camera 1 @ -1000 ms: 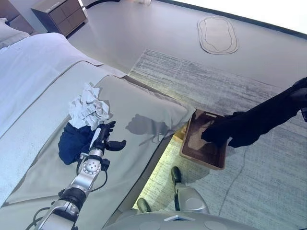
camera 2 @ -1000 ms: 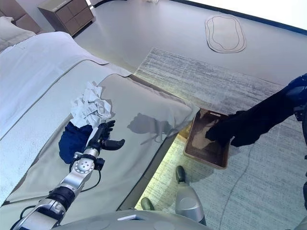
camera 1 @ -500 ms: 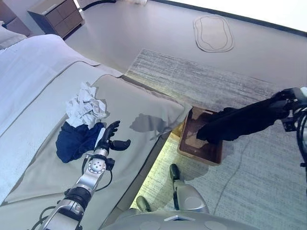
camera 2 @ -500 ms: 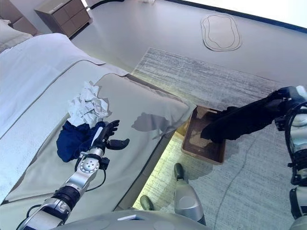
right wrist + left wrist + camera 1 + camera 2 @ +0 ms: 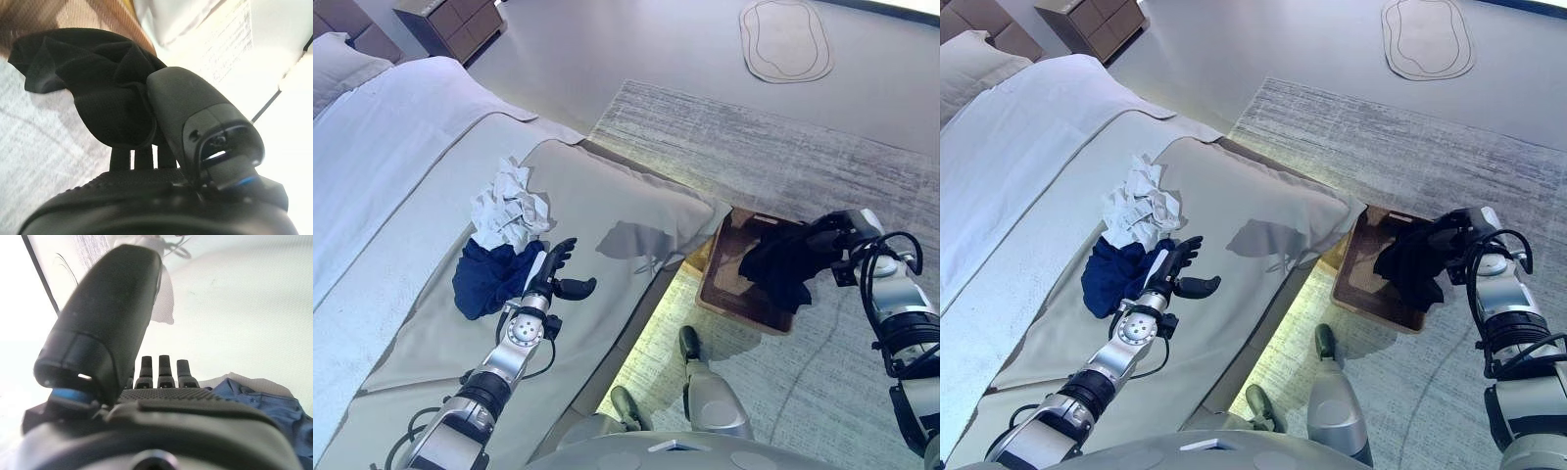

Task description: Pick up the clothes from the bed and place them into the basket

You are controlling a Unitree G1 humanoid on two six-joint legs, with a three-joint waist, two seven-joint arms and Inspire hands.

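A crumpled white garment (image 5: 509, 208) and a navy blue garment (image 5: 489, 276) lie together on the beige bed cover (image 5: 607, 211). My left hand (image 5: 553, 274) hovers open above the cover, beside the navy garment's right edge; its straight fingers (image 5: 161, 369) show in the left wrist view beside the blue cloth (image 5: 264, 401). On the floor beside the bed stands a brown basket (image 5: 724, 279). My right hand (image 5: 842, 235) is shut on a black garment (image 5: 781, 266), which hangs bunched over the basket's right half. Its thumb (image 5: 195, 112) pinches the black cloth (image 5: 98, 93).
A grey rug (image 5: 783, 157) lies under the basket. An oval mat (image 5: 788, 39) is on the floor at the back. A wooden nightstand (image 5: 450, 22) stands at the back left by the pillow (image 5: 342, 78). The bed's edge runs between my two hands.
My right arm has moved down toward the basket, and the black garment, stretched out before, now hangs bunched over the basket. The camera has shifted. My left hand has stayed by the navy garment.
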